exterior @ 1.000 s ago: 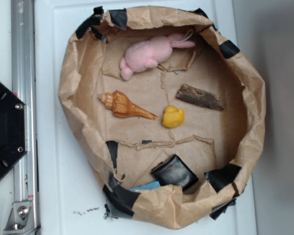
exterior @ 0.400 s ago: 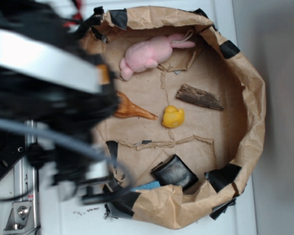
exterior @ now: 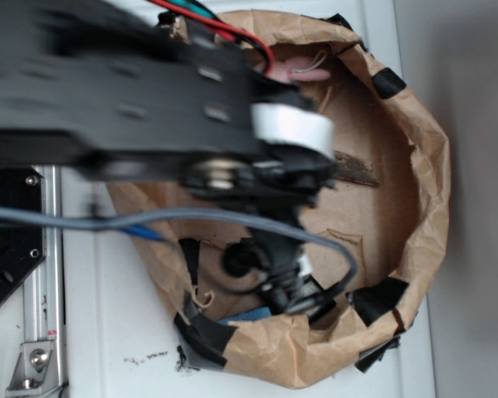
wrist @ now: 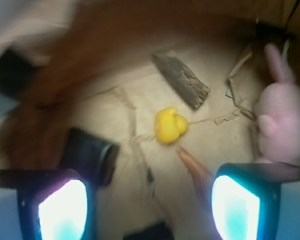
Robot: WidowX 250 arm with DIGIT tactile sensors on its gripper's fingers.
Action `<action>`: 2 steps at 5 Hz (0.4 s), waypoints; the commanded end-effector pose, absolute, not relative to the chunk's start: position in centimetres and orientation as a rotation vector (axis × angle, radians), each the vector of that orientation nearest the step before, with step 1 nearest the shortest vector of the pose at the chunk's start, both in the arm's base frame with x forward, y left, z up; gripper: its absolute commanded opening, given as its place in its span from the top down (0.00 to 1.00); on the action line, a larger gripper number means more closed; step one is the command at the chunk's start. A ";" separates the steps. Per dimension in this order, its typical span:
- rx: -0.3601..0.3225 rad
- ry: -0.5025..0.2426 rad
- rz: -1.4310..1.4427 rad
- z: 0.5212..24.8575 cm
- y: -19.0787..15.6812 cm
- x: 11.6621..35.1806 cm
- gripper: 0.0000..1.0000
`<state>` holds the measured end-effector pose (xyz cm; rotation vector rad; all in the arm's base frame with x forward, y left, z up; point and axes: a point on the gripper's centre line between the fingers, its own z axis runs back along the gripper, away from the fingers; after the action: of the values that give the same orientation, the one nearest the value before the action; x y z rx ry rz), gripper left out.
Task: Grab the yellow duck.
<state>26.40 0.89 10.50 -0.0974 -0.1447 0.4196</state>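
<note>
Now that the arm has been swung in over the paper-lined basin (exterior: pixel 415 124), the yellow duck (wrist: pixel 170 125) is framed ahead of the open, empty gripper (wrist: pixel 150 205).

- The exterior view looks straight down from high above onto the paper-lined basket (exterior: pixel 423 166) and the white table (exterior: pixel 108 332); the blurred arm (exterior: pixel 149 108) covers much of it.
- The wrist view sits close, between the gripper (wrist: pixel 150 205) fingers, and faces down and forward onto the basket floor.
- Both views share the piece of bark (exterior: pixel 357 170) (wrist: pixel 182 80) and the pink bunny (exterior: pixel 303 70) (wrist: pixel 282 120).
</note>
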 end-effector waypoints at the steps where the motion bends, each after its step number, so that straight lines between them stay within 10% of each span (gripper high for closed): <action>1: -0.058 -0.146 0.523 6.9 2.6 28.3 0.00; 2: -0.020 -0.096 0.500 4.5 2.9 28.2 0.00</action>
<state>27.94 2.20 3.48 -0.0127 -0.0607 0.4974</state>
